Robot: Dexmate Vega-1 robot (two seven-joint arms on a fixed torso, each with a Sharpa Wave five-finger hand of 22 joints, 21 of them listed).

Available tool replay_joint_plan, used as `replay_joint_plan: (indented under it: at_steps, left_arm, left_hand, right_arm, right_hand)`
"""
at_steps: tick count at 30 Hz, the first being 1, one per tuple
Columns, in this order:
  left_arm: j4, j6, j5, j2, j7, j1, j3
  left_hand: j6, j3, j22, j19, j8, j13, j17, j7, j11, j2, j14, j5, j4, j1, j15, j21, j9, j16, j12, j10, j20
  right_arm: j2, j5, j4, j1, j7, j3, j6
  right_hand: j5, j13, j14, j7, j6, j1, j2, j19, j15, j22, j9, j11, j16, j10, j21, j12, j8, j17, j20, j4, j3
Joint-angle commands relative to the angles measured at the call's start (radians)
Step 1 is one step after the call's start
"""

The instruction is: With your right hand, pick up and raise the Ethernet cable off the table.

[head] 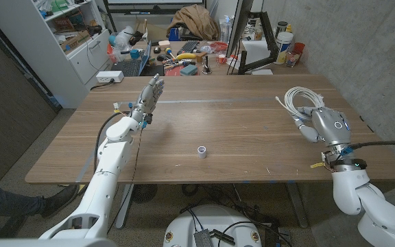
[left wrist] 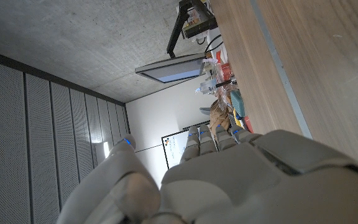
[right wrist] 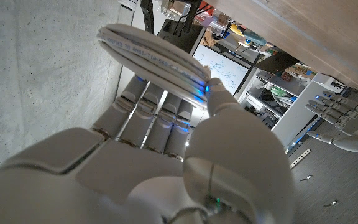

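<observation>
The Ethernet cable (head: 299, 100) is a white coiled bundle at the table's right side, near the far edge. My right hand (head: 326, 125) sits just nearer than the coil and holds it. In the right wrist view the cable (right wrist: 154, 59) lies across the fingers with the thumb (right wrist: 229, 118) pressed against it, the concrete wall behind it. I cannot tell whether the coil still touches the table. My left hand (head: 148, 100) points level, forward, over the table's left half, fingers straight and apart, holding nothing; it also shows as the left hand (right wrist: 340, 118) far off in the right wrist view.
A small white ring-shaped object (head: 201, 150) lies near the table's near edge, midway across. A blue tape line (head: 211, 100) crosses the wooden table (head: 238, 130). Behind the far edge stand a black monitor stand (head: 249, 48), bottles (head: 284, 46) and cluttered tools (head: 184, 63).
</observation>
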Motion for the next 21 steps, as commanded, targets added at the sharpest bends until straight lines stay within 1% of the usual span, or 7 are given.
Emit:
replay_joint_plan:
  at_steps: [1,16,21]
  left_arm:
    - [0.012,-0.005,-0.003,-0.003,-0.003,-0.005,0.001]
    - [0.032,-0.005,-0.004,-0.002,-0.011,-0.014,0.004]
    - [0.049,-0.006,-0.002,0.003,-0.018,-0.028,0.008]
  left_hand:
    - [0.003,-0.002,0.004,-0.012,0.003,0.002,0.002,0.003,0.001,0.007,-0.002,0.000,-0.001,0.006,0.002,0.004,0.003,0.006,0.003,-0.005,-0.014]
    - [0.003,-0.005,0.004,-0.012,0.003,0.002,0.002,0.002,0.000,0.009,-0.002,-0.001,-0.001,0.008,0.003,0.004,0.003,0.006,0.003,-0.005,-0.014]
    - [0.005,-0.006,0.004,-0.012,0.004,0.002,0.002,0.002,-0.001,0.009,-0.001,-0.001,-0.001,0.008,0.003,0.004,0.003,0.006,0.003,-0.005,-0.014]
  right_arm:
    - [0.010,-0.013,-0.013,0.002,0.007,0.024,0.027]
    - [0.031,-0.031,-0.009,0.018,0.011,0.019,0.026]
    - [0.037,-0.034,-0.007,0.022,0.013,0.011,0.021]
  right_hand:
    - [0.008,0.003,0.012,-0.104,0.115,0.067,0.067,0.004,-0.088,0.005,0.004,-0.011,-0.005,0.010,0.004,-0.006,0.008,0.002,-0.120,0.000,-0.004]
    - [0.009,0.003,0.011,-0.107,0.117,0.065,0.067,-0.001,-0.086,0.006,0.004,-0.012,-0.010,0.012,0.007,-0.010,0.005,0.001,-0.120,0.002,-0.008]
    - [0.009,0.003,0.012,-0.107,0.118,0.065,0.067,-0.001,-0.086,0.006,0.005,-0.012,-0.010,0.013,0.008,-0.011,0.005,0.001,-0.121,0.002,-0.009]
